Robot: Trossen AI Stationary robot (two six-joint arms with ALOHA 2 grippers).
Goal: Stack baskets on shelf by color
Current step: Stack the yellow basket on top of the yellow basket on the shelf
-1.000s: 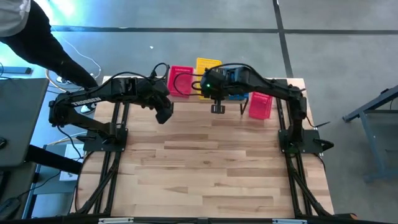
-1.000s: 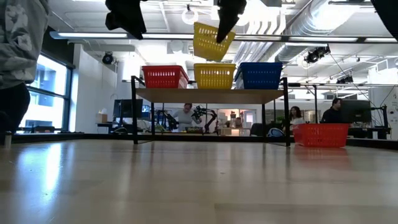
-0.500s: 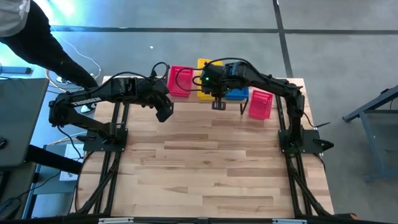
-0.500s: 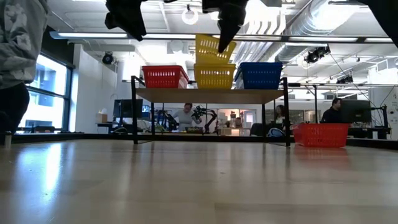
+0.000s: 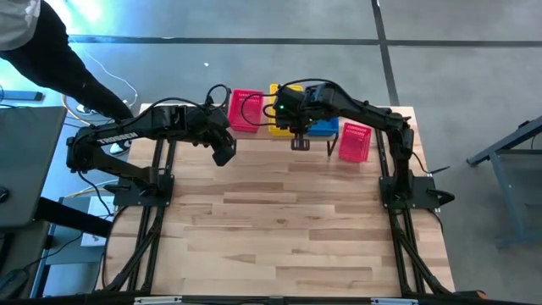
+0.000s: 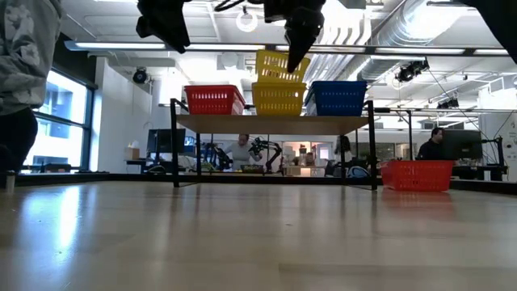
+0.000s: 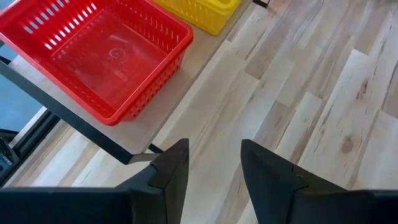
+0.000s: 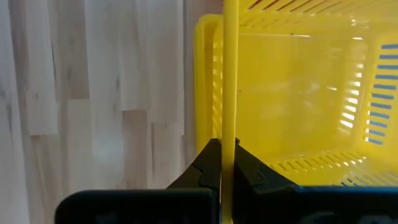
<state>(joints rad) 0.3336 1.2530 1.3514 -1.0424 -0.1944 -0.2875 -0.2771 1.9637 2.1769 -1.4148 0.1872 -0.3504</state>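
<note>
My right gripper [image 6: 296, 50] is shut on a yellow basket [image 6: 282, 66] just above the shelf [image 6: 275, 124]. That basket's bottom is level with the rim of a second yellow basket [image 6: 279, 99], which stands on the shelf's middle. A red basket [image 6: 214, 99] stands on the shelf's left part and a blue one [image 6: 338, 97] on its right. Another red basket [image 5: 354, 142] lies on the table at the shelf's right end. My left gripper [image 7: 214, 168] hangs open above the table, near the red basket [image 7: 93, 56] on the shelf. My right gripper pinches the upper yellow basket by its rim [image 8: 229, 127], on the side facing the table's near edge. One finger [image 8: 210, 163] is outside the wall and the other [image 8: 247, 165] inside. The fingers come from above. The basket hangs slightly tilted; whether it rests in the lower basket, I cannot tell.
The shelf stands along the table's far edge on black legs [image 6: 174, 153]. The wide wooden tabletop [image 5: 279, 220] stretches in front of it. A person [image 6: 24, 73] stands beyond the table's left side, and others sit in the room behind.
My right gripper has moved toward the far edge and down, bringing the yellow basket from tilted in the air above the shelf to just on top of the yellow basket there. The basket has come closer to level. My left arm has kept still.
</note>
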